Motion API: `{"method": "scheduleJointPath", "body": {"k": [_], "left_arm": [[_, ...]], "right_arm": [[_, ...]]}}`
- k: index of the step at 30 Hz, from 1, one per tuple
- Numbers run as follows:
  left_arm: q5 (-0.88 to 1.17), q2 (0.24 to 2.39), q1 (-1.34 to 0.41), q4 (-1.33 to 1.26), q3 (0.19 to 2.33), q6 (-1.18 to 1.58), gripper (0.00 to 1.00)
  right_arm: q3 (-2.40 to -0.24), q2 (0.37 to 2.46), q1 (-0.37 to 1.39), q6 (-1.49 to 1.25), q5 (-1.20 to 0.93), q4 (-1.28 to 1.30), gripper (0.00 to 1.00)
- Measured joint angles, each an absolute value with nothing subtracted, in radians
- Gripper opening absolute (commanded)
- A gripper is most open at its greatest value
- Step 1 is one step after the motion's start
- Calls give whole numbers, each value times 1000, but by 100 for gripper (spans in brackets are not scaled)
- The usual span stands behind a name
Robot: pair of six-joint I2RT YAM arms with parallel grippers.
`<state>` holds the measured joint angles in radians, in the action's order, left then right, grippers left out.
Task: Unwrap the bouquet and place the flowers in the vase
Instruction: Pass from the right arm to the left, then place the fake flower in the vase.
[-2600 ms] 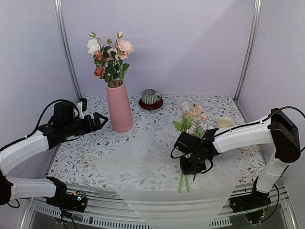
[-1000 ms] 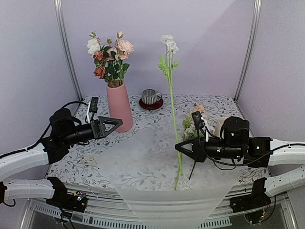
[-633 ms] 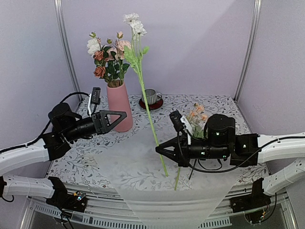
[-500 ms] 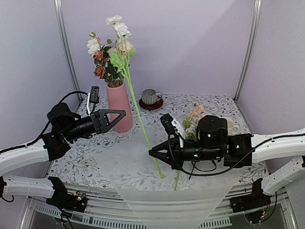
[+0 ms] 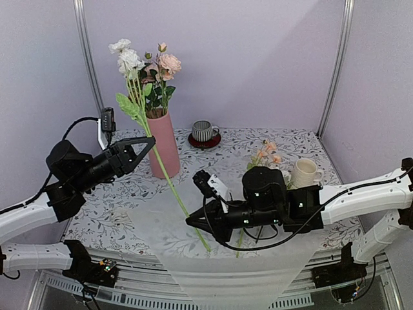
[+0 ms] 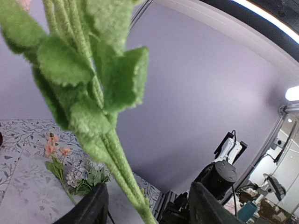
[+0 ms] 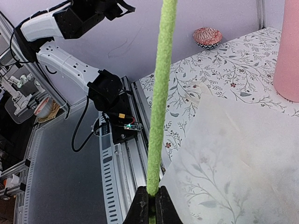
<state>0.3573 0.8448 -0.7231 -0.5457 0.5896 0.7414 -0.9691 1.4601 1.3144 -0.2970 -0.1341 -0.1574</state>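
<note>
The right gripper is clamped on the lower end of a white flower, well above the near middle of the table. Its wrist view shows both fingers pinched tight on the green stem. From there the stem leans up and to the left and crosses in front of the pink vase at the far left. The white blooms sit just left of the flowers already standing in the vase.

The left gripper reaches in from the left at mid-stem, right beside the vase. Its jaws are partly open with the stem between them (its wrist view shows a gap on either side of the stem), so it grips nothing.

A sheet of translucent wrapping paper lies spread flat on the near half of the table, under the right gripper. A few loose stems with peach blooms lie right of centre, beside a cream mug. A striped mug stands on a red saucer at the far edge, right of the vase.
</note>
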Motion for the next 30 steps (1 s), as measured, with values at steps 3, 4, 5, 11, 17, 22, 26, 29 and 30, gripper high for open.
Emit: {"method": "scheduleJointPath", "body": {"k": [3, 4, 5, 11, 17, 22, 26, 29, 30], "left_arm": [[349, 841, -724, -548, 590, 736, 49], [347, 842, -724, -547, 590, 735, 46], [344, 842, -724, -547, 590, 734, 42], [323, 844, -725, -533, 590, 735, 14], [298, 845, -727, -495, 590, 722, 3], [271, 845, -727, -443, 590, 702, 3], [237, 845, -727, -400, 591, 677, 3], [204, 845, -727, -346, 602, 643, 3], [193, 845, -727, -331, 609, 633, 3]], "right_arm": [[-978, 1473, 1318, -295, -137, -158, 2], [-978, 1475, 1319, -294, -138, -157, 2], [-979, 1477, 1319, -294, -138, -157, 2], [-991, 1482, 1325, -288, -137, -148, 16], [-991, 1482, 1329, -282, -114, -137, 48], [-986, 1477, 1329, -278, -52, -139, 66], [-961, 1444, 1328, -277, 42, -138, 71], [-942, 1414, 1325, -278, 138, -134, 71], [-939, 1409, 1320, -280, 161, -131, 71]]}}
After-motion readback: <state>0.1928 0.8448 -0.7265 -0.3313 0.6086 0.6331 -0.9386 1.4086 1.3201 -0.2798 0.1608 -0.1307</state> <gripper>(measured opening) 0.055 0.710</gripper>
